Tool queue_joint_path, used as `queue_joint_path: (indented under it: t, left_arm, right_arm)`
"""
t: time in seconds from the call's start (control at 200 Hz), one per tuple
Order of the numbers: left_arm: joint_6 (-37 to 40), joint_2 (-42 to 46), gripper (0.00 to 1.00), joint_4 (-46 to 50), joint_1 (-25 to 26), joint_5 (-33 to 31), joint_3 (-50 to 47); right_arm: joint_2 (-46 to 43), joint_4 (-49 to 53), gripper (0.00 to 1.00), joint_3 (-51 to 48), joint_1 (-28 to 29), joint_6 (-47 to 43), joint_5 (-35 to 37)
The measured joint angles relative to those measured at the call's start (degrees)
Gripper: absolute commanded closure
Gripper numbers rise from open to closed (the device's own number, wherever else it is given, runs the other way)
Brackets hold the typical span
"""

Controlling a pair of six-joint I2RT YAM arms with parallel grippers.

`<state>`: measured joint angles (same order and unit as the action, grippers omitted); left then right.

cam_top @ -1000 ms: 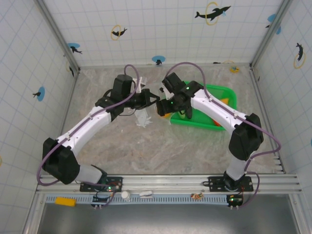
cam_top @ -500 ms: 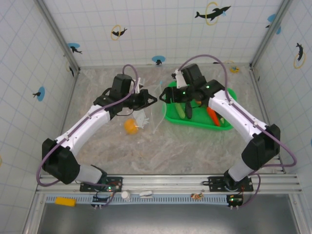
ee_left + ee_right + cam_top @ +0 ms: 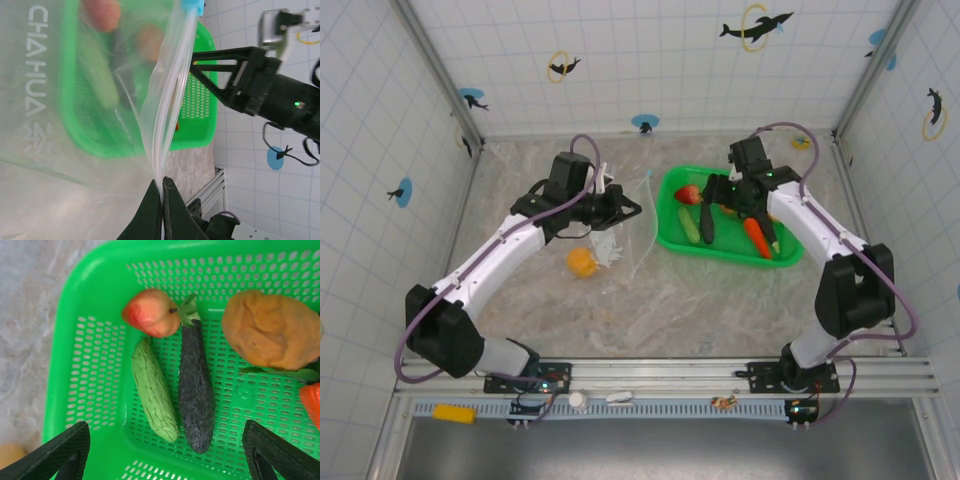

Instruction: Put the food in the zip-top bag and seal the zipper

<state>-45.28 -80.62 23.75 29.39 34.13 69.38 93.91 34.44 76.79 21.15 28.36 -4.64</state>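
Zip-top bag (image 3: 65, 130) printed "CHAHUA".

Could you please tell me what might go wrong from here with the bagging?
1. The left gripper pinches the zip-top bag by its zipper, whose lips lie close together; the mouth may be too narrow for the next piece to enter.
2. In the green basket, the cucumber and eggplant lie close side by side, so the open right gripper above them might catch both.
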Motion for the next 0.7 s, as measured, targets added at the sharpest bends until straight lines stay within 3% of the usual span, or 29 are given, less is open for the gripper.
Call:
queue_joint_path:
  t: [0.335,0.701]
  left_arm:
    - [0.50,1.27,1.00,3.39,-0.20,-0.50,1.51]
    - [3.39,3.45,1.00,8.20,-0.96,-1.79,1.64]
  right_arm:
    - [17.38,2.84,0.26,8.85,8.24,-9.22,0.02]
    - [29.90,7.85,0.34,21.79,9.62,-12.00,8.79]
